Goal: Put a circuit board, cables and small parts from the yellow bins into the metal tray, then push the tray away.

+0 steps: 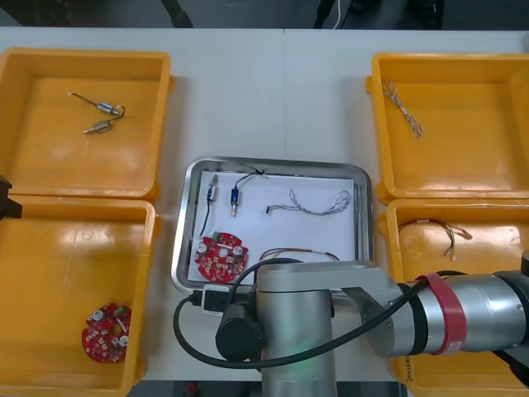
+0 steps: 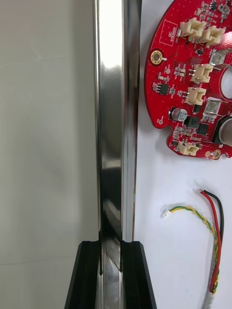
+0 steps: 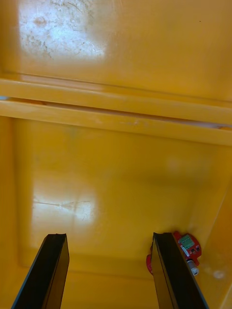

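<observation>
— Light surface point(image 1: 273, 99), four yellow bins point(image 1: 162, 124) in pairs at its sides, and the metal tray point(image 1: 183, 240) between them, white inside. Where are the right jaws?

— At the tray's near edge, under the right arm point(image 1: 463, 318), which reaches across from the robot's right. They are clamped on the tray's rim. In the right wrist view the shiny rim runs straight up from between the two black fingers point(image 2: 89, 277): one finger is on the outer side over the bare surface, the other on the inner side over the white floor.

— What lies in the tray?

— A circuit board point(image 1: 221, 255) in the near left corner, just inside the rim and a little ahead of the jaws. A red and yellow cable point(image 1: 299, 252) lies beside it, close to the inner finger. Farther back are a black cable point(image 1: 204, 217) with small metal parts point(image 1: 235, 197) and a blue and white cable point(image 1: 312, 201).

— And the left jaws?

— Apart, gripping nothing, over the near left bin. A second circuit board point(image 1: 106, 333) lies on that bin's floor; in the left wrist view it sits just beside one finger point(image 3: 171, 270), outside the gap. Two more metal parts point(image 1: 101, 116) lie in the far left bin, and spare cables point(image 1: 436, 231) in the right bins.
</observation>
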Controlling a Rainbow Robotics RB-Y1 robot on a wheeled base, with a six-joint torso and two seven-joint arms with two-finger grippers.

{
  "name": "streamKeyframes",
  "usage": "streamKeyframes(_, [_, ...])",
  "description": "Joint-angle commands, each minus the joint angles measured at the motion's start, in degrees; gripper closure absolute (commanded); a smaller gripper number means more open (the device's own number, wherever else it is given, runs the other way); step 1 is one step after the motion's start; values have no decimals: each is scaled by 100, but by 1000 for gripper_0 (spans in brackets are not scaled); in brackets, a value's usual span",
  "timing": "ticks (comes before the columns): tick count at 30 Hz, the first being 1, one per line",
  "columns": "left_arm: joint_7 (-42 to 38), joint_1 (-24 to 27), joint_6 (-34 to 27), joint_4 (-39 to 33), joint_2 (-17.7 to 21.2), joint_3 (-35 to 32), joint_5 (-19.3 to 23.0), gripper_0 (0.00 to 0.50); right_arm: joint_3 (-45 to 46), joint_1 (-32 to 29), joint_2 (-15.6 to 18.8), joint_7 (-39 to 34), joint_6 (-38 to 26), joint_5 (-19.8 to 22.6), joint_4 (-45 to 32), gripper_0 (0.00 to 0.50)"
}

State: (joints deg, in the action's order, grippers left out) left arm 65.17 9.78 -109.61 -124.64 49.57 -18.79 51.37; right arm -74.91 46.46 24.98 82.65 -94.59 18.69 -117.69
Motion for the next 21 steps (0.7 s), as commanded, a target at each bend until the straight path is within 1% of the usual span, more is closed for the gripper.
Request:
streamKeyframes(1, [408, -99, -39, -166, -61, -178, -57, 0, -85, 337, -19, 252, 64, -23, 26, 500])
streamKeyframes(15, [408, -99, -39, -166, -61, -178, -57, 0, -85, 803, -19, 225, 125, -14, 483, 500])
streamKeyframes(21, [408, -99, -39, -166, -61, -178, -57, 0, -85, 970, -2, 217, 125, -14, 563, 500])
